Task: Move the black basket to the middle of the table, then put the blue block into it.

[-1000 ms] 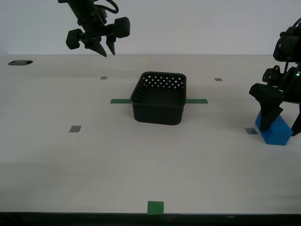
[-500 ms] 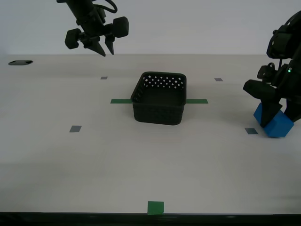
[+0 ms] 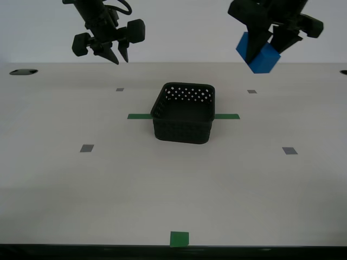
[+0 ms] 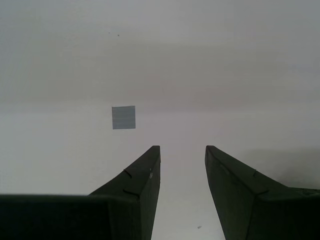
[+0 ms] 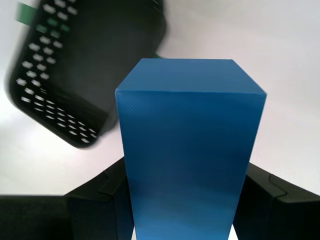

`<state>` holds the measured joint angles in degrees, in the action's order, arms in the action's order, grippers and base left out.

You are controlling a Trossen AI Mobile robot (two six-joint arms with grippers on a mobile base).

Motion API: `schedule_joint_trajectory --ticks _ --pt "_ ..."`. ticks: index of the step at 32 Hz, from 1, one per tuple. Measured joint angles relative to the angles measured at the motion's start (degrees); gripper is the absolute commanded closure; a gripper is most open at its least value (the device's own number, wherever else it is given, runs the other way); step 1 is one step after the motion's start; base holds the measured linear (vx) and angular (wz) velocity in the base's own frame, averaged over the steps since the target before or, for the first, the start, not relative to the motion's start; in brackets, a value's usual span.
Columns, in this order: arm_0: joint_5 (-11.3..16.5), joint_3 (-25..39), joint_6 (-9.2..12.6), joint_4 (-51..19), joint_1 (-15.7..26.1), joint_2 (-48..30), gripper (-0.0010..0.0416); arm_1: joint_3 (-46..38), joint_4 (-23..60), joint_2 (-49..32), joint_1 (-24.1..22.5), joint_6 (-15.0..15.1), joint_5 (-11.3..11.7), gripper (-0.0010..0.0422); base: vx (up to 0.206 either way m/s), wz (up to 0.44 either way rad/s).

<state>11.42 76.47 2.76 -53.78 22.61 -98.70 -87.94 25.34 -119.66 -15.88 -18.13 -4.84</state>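
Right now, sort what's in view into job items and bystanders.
Job: perforated black plastic basket; solid bright blue block clamped in my first gripper; off-white table.
Bystanders: green tape strip; green square; grey squares; my empty second gripper.

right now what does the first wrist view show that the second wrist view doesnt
Only the first wrist view shows the blue block clamped in my first gripper, with the black basket blurred beyond it and a bit of green tape strip at its far side. Only the second wrist view shows my second gripper, open and empty, above a small grey square. Both share the bare off-white table beneath the fingers.
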Motion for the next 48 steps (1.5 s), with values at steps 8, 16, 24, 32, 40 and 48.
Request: schedule_joint_trajectory --ticks 8,16,24,32,40,48 --pt "2.95 14.88 -1.49 -0.26 10.36 -16.44 0.0407 0.0 0.72 0.0 0.42 1.2 -0.02 0.0296 0.0 -0.007" --pt "3.98 22.56 -2.82 2.36 13.77 -27.26 0.0405 -0.02 3.19 -0.02 1.07 3.76 1.4 0.0296 -0.001 -0.005" --pt "4.0 22.51 -6.51 3.45 13.79 -26.84 0.0313 0.0 3.21 -0.02 1.68 3.89 2.82 0.0295 0.0 0.0" --pt "4.0 22.34 -6.71 3.85 13.79 -26.97 0.0093 0.0 3.23 -0.02 2.01 3.89 2.84 0.0296 0.0 0.0" --pt "-6.34 21.99 -6.25 4.7 13.44 -26.95 0.0022 0.0 3.45 -0.02 2.19 3.89 2.82 0.0295 0.0 0.0" --pt "-8.35 21.99 -6.47 5.38 9.14 -26.95 0.0014 0.0 4.55 -0.02 2.4 3.89 2.82 0.0295 0.0 0.0"
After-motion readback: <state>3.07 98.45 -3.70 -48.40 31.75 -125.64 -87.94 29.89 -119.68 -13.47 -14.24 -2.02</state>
